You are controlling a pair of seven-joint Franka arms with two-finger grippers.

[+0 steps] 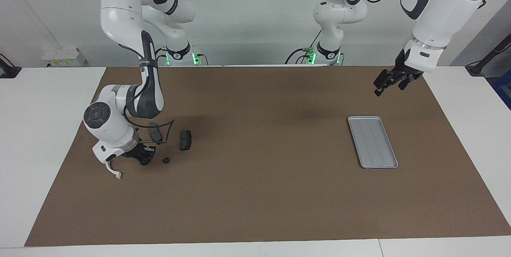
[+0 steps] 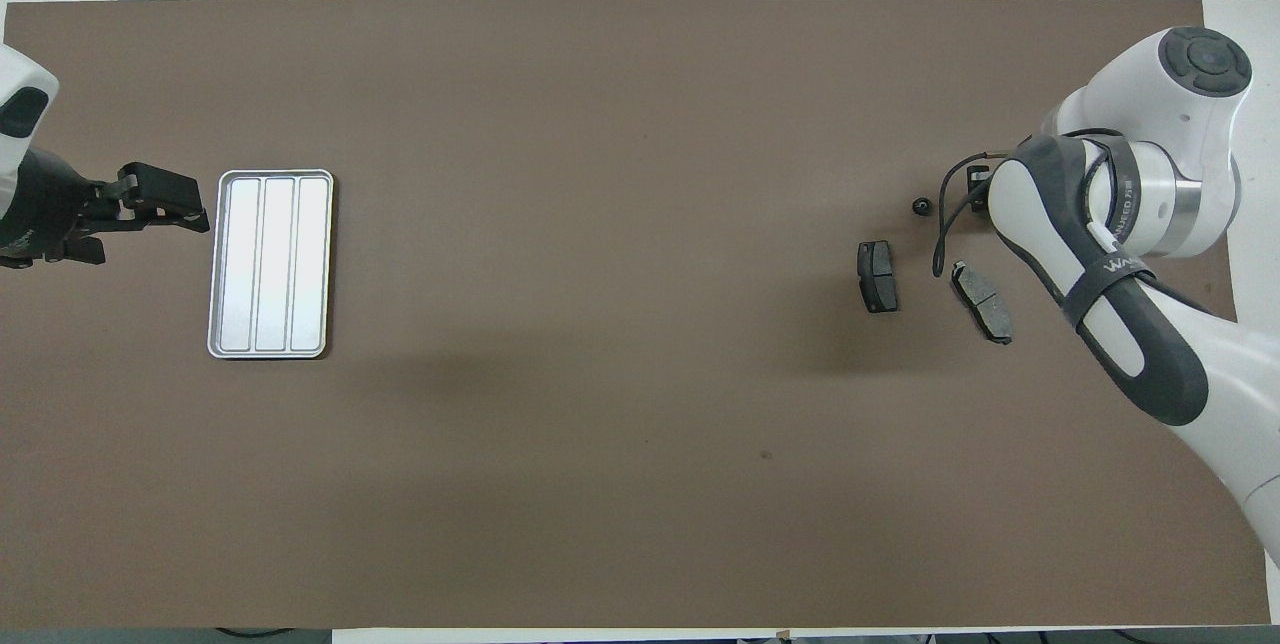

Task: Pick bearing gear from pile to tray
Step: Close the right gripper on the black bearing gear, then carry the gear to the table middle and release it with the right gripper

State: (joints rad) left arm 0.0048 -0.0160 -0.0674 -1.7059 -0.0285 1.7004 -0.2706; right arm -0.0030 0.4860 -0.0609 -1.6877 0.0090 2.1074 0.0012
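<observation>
Pads beside pile, possibly crowding pincer.

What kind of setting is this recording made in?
Probably a robotics lab bench: two white arms fixed to a white table, a brown mat as work surface, and only a metal tray, brake pads and small black parts laid out.

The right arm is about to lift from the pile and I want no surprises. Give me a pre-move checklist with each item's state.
1. Right gripper down at the pile: ok.
2. A part held in it: cannot tell.
3. Loose round piece lying apart from it: ok.
4. Tray bare: ok.
5. Left gripper waiting beside the tray, not over it: ok.
6. Mat between pile and tray free of things: ok.
</observation>
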